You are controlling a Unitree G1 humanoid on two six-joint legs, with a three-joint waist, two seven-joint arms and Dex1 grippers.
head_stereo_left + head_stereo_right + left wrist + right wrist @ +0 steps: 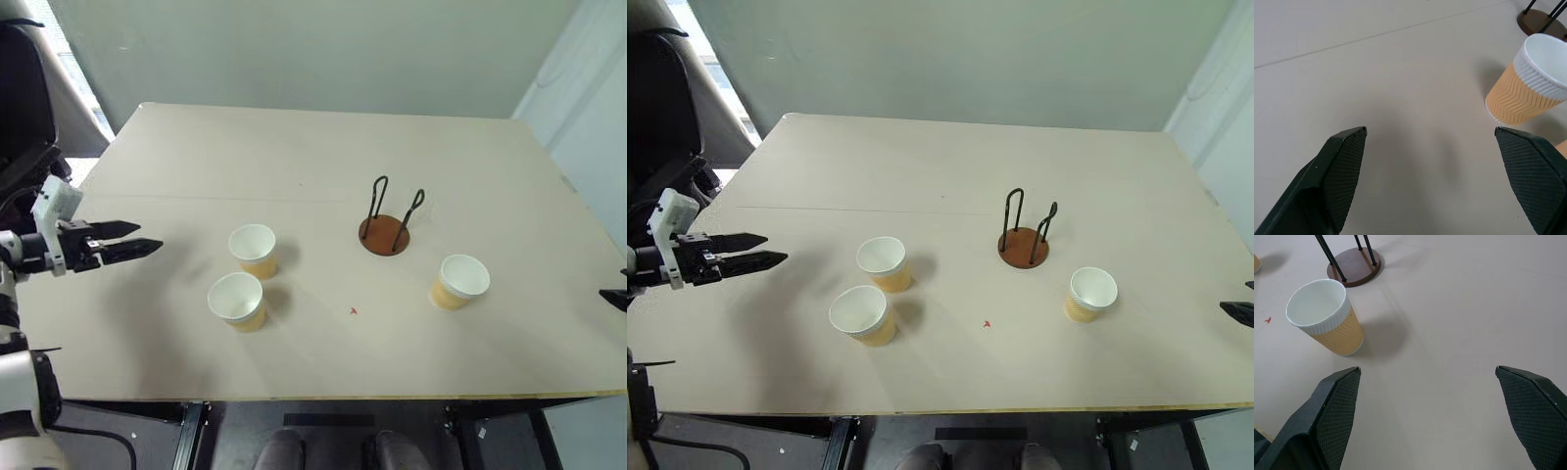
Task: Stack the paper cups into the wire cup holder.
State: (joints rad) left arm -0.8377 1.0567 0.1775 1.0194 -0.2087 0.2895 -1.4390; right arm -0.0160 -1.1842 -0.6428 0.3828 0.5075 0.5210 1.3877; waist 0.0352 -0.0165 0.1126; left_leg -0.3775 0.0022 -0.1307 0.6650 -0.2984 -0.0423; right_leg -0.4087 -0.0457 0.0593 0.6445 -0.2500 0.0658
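- The table (323, 147) was a pale beige board, and on it stood three paper cups, all upright with their white mouths up.
- Two of the cups sat close together on the robot's left half: one (254, 250) farther from the robot, the other (237, 300) nearer and just beside it, the two apart by a narrow gap.
- The third cup (459, 281) stood on the right half, near the wire cup holder (387, 223) but not touching it.
- The holder was empty — a reddish-brown disc with two black wire loops rising from it (both upright).
- The left gripper (130, 240) hovered over the table's left edge, pointing toward the pair of cups, its fingers spread wide and holding nothing.
- The right gripper (1427, 377) was likewise wide apart and empty — the third cup and the holder lay ahead of it, well short of its fingers.
- A small red mark (353, 311) lay on the board between the cups.
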